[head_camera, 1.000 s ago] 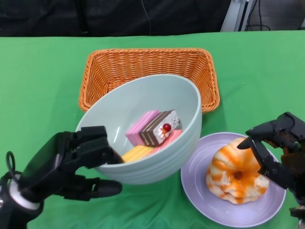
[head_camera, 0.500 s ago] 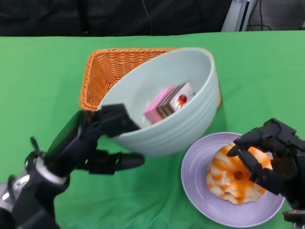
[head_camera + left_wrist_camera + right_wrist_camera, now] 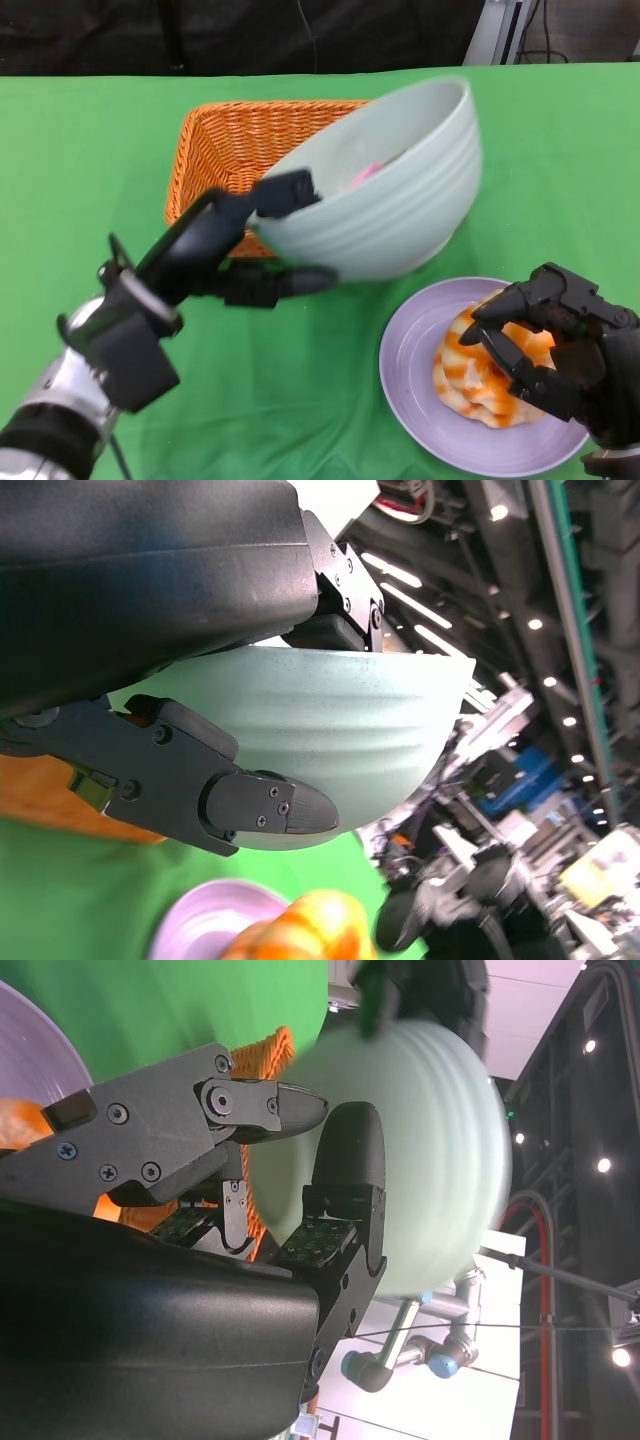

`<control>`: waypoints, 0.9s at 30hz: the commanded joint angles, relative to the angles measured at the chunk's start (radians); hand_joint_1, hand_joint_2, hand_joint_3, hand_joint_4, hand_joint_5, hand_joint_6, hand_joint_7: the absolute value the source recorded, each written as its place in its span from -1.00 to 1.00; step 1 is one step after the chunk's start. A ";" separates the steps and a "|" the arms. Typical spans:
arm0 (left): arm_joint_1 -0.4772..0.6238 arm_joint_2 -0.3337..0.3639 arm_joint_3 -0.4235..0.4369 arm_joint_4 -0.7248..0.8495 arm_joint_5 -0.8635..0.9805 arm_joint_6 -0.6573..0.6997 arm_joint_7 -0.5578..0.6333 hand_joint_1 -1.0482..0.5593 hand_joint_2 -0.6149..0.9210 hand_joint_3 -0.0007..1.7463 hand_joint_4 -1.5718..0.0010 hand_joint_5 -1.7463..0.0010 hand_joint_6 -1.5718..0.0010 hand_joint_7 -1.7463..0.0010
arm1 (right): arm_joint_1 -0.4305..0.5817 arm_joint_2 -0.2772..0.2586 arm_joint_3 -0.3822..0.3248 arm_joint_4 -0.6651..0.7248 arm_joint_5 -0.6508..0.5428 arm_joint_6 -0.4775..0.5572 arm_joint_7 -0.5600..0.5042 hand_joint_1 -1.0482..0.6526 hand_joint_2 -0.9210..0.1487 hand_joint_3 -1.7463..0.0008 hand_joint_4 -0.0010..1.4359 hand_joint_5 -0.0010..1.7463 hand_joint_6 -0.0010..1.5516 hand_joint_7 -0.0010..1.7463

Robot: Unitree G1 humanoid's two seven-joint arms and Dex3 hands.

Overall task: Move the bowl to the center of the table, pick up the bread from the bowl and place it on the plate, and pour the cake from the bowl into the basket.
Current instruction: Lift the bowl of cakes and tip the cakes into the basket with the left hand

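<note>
My left hand point(image 3: 245, 235) grips the near rim of the pale green bowl point(image 3: 385, 200) and holds it in the air, tipped steeply away over the orange wicker basket point(image 3: 215, 150). Only a pink sliver of cake point(image 3: 368, 170) shows past the bowl's rim. The left wrist view shows the bowl's point(image 3: 330, 720) ribbed underside between my fingers. The orange-and-white bread point(image 3: 478, 375) lies on the purple plate point(image 3: 420, 400) at the front right. My right hand point(image 3: 550, 345) hovers over the bread with its fingers closed, holding nothing.
The table is covered by a green cloth point(image 3: 90, 150). The basket stands at the back centre, the plate close to the front right. Dark equipment stands beyond the table's far edge.
My left hand has lifted the bowl off the table and tipped it forward over the basket, so the cakes have slid mostly out of sight. The right hand shifted slightly left over the bread.
</note>
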 commanded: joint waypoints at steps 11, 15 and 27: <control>-0.128 -0.121 0.163 0.095 0.014 0.052 -0.060 0.13 0.87 -0.16 0.25 -1.00 0.21 -0.77 | 0.001 0.011 0.004 0.063 0.007 -0.059 0.014 0.06 -0.62 0.41 0.08 0.44 -0.05 0.22; -0.160 -0.146 0.197 0.138 0.027 0.089 -0.044 0.11 0.93 -0.29 0.21 -0.94 0.19 -0.70 | -0.003 0.011 0.002 0.078 0.002 -0.078 0.015 0.07 -0.63 0.41 0.10 0.45 -0.05 0.24; -0.229 -0.245 0.341 0.209 -0.061 0.348 -0.078 0.09 0.99 -0.40 0.10 -0.85 0.15 -0.59 | 0.011 0.009 0.006 0.071 0.027 -0.071 0.042 0.04 -0.59 0.38 0.08 0.45 -0.07 0.26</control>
